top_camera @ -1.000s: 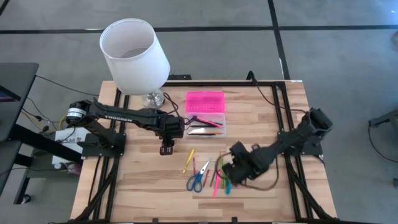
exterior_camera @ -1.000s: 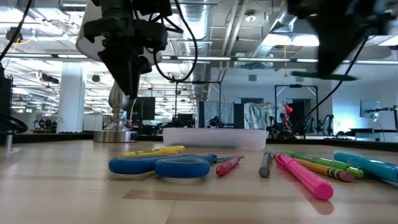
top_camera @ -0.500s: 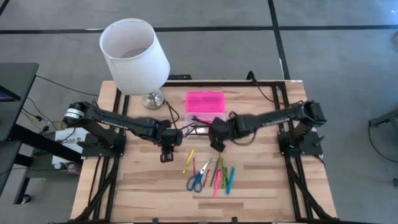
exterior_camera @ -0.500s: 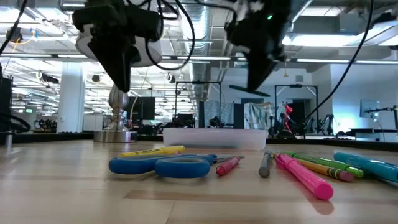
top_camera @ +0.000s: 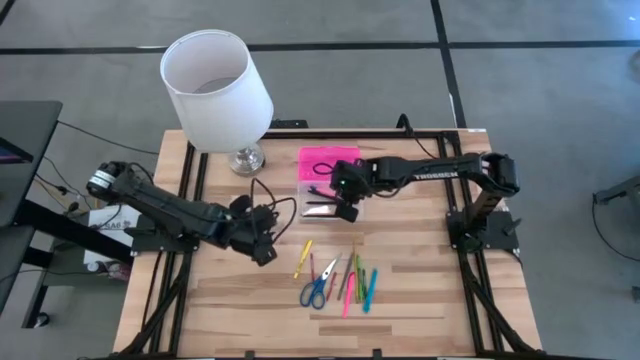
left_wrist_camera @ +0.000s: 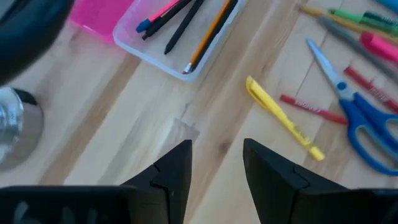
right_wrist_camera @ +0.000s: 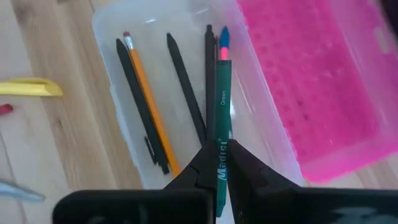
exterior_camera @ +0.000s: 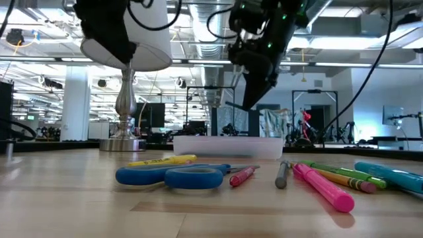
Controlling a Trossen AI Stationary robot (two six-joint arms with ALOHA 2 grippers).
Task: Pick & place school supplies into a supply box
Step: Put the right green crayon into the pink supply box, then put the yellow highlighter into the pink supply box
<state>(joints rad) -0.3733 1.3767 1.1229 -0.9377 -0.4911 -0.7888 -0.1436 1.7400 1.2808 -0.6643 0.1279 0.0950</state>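
Wooden table (top_camera: 240,300), lamp (top_camera: 215,85), open pink-lidded supply box (top_camera: 330,182), blue scissors (top_camera: 317,288), scattered pens and markers (top_camera: 355,285)

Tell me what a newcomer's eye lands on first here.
The right gripper, shut on a green pen, hangs over the clear base of the supply box, whose pink lid lies open behind. A big white lampshade stands at the table's far left, and blue-handled scissors lie among loose markers near the front.
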